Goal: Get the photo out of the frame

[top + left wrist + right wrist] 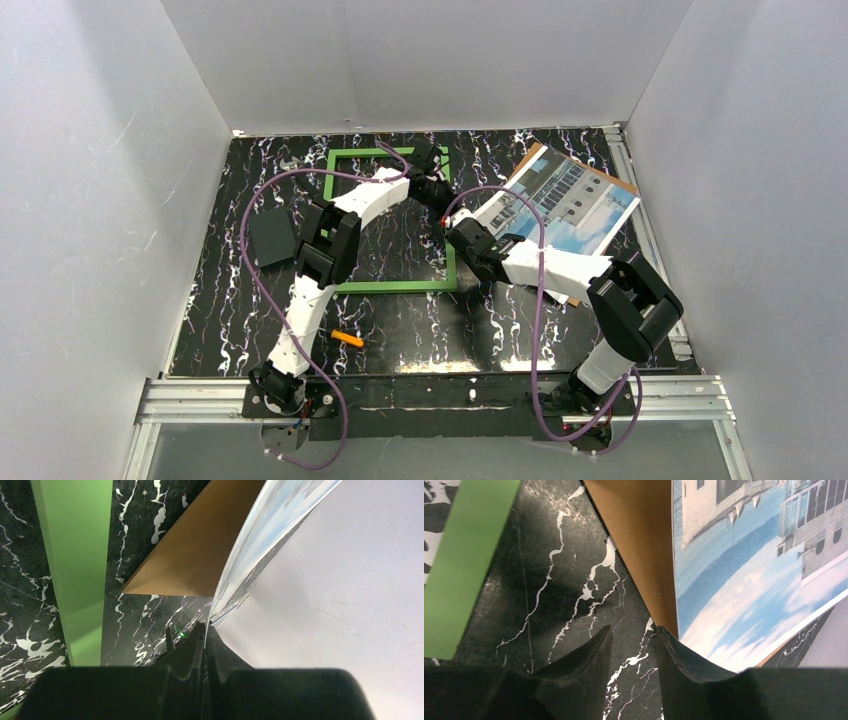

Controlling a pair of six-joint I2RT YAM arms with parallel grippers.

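- Table [400,320]: black top with white marble veining, closed in by white walls on three sides.
- Frame [392,286]: bright green, lying flat left of centre. The marble shows through its opening, and the left arm crosses above it.
- Backing board [190,555]: plain brown, lying flat at the right rear, turned at an angle, just beside the frame's right bar.
- Photo [570,205]: a white building under blue cloudy sky. It is outside the frame, face up on the backing board, with its corner nearest the frame curling upward.
- Left gripper [205,632]: fingers pressed together, pinching the thin glossy edge of that raised corner.
- Right gripper [631,637]: fingers partly spread with only bare marble between them. One fingertip is close to the board's edge, but I cannot tell whether it touches.
- Dark square pad [272,237]: flat on the table, left of the frame.
- Small orange item [347,338]: near the front edge, apart from everything else.
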